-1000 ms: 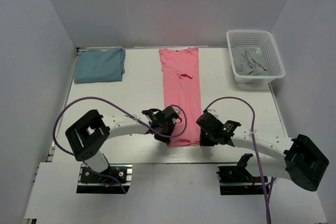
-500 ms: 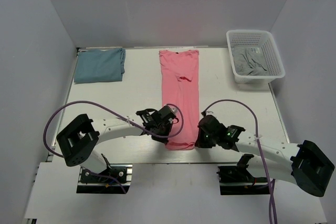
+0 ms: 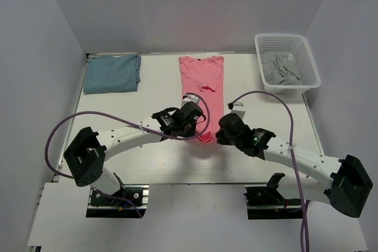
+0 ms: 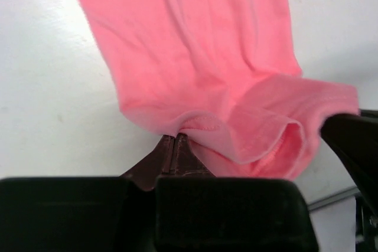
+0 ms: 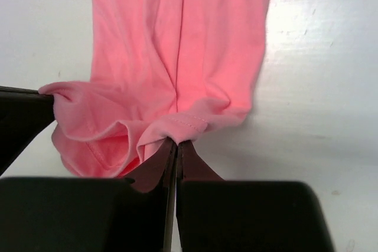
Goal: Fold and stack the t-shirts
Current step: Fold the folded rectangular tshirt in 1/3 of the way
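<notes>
The left gripper [image 4: 175, 143] is closed tight on a pinch of the pink shirt [image 4: 195, 57] at its near hem, with the stitched edge bunched right at the fingertips. The right gripper [image 5: 176, 146] is closed the same way on the hem's other corner. Between the two pinches the hem sags in a loose open loop.

In the top view the left gripper [image 3: 196, 133] and the right gripper [image 3: 217, 136] sit close together over the middle of the table [image 3: 147, 104]. They hold the hem up, and the rest of the pink shirt [image 3: 204, 87] lies flat in a narrow strip running to the far edge.

A small dark neck label [image 3: 201, 57] shows at the collar, but it is too small to read. No other writing is visible.

The teal shirt [image 3: 111, 74] lies folded at the far left corner, well apart from the pink one. A white basket [image 3: 263, 69] at the far right holds grey cloth [image 3: 283, 69].

A second ago the hem lay flat near the table's near edge, with the grippers down beside it. Since then both grippers have moved away from the bases and carried the hem toward the collar, so the strip looks shorter. The teal shirt and the basket are in the same places.
</notes>
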Robot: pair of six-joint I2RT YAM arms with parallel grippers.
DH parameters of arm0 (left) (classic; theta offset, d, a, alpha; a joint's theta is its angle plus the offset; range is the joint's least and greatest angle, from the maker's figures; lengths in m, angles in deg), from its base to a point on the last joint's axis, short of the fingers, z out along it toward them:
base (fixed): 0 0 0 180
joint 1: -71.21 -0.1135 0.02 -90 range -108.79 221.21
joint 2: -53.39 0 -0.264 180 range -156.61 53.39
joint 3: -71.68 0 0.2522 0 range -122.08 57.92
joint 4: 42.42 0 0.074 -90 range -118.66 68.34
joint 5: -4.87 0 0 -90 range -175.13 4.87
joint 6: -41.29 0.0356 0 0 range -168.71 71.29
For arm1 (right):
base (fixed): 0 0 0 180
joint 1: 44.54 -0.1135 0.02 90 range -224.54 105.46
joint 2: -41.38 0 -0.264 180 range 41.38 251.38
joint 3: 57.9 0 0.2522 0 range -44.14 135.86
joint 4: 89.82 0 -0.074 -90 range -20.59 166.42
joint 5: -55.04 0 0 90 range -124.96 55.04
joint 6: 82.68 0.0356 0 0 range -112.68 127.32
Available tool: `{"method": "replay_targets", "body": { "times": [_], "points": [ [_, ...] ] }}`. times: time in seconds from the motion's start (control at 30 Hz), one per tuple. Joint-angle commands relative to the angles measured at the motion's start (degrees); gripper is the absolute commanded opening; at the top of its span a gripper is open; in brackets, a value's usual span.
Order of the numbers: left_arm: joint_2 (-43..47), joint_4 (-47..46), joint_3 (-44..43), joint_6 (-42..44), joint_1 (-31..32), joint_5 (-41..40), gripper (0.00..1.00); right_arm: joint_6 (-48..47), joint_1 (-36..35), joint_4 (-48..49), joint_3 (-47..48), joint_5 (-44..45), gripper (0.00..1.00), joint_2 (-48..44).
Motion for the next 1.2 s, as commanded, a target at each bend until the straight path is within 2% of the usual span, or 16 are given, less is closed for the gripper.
{"method": "replay_targets", "body": {
  "times": [0.0,0.1,0.23,0.43,0.87,1.17],
  "points": [
    [-0.25,-0.77,-3.84,0.86,-2.35,-6.9,0.0,-2.31,0.72,0.26,5.98,8.92,0.0,2.85],
    [-2.45,-0.15,-7.62,1.48,-3.76,-9.98,0.0,-3.71,1.59,-0.09,10.03,11.99,0.0,5.93],
    [-5.0,-2.43,-11.23,4.2,-5.78,-9.98,0.0,-5.47,3.44,0.08,13.81,14.02,0.0,9.11],
    [-9.74,-3.14,-17.91,6.22,-8.68,-10.51,0.0,-13.1,7.12,5.26,18.56,14.55,0.0,14.12],
    [-19.94,-5.51,-26.18,9.22,-15.18,-8.15,0.0,-20.68,16.09,12.11,27.26,2.78,0.0,28.08],
    [-26.18,-7.7,-29.96,10.53,-19.13,-3.66,0.0,-22.35,20.41,10.98,34.03,-3.9,0.0,37.4]
  ]
}}
